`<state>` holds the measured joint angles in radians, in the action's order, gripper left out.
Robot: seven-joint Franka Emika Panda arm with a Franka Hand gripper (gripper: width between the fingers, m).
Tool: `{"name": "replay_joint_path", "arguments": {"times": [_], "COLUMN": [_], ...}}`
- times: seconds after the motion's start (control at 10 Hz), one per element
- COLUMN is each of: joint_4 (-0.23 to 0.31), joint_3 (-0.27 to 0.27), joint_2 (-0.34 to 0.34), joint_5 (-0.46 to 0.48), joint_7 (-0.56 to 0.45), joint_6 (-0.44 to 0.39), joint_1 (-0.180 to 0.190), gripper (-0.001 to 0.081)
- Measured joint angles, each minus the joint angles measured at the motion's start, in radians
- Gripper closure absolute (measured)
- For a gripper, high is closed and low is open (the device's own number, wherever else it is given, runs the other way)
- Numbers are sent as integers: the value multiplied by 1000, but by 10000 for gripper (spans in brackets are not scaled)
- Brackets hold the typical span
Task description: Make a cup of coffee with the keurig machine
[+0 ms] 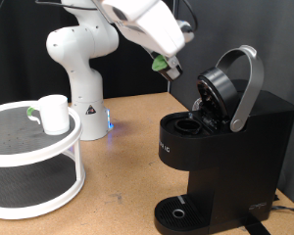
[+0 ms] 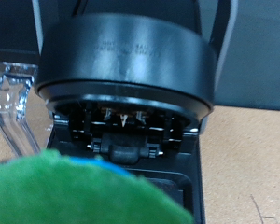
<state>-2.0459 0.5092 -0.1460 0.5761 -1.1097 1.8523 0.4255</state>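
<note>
The black keurig machine point(image 1: 220, 147) stands at the exterior view's right with its silver-grey lid handle point(image 1: 247, 88) raised and the pod chamber point(image 1: 191, 122) open. My gripper point(image 1: 168, 69) hangs just above and to the left of the open lid, shut on a green-topped coffee pod point(image 1: 160, 64). In the wrist view the pod's green top point(image 2: 84, 191) fills the foreground in front of the open brew head point(image 2: 126, 65). The white cup point(image 1: 54, 114) stands on the top tier of a round white rack point(image 1: 34, 162) at the exterior view's left, far from the gripper.
The white robot arm base point(image 1: 83, 73) stands behind the rack, with a small blue light beside it. A small green patch is on the cup's handle. The machine's drip tray point(image 1: 176, 212) holds nothing. A clear water tank point(image 2: 14, 93) shows beside the machine.
</note>
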Motion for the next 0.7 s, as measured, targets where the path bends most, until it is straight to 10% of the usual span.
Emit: {"name": "replay_joint_path", "arguments": {"times": [0.7], "joint_4": [-109], "joint_3": [-72], "joint_2": [14], "joint_5": [-31], "joint_7": [1], "joint_6": [148], "joint_1": [3], "gripper": [329]}}
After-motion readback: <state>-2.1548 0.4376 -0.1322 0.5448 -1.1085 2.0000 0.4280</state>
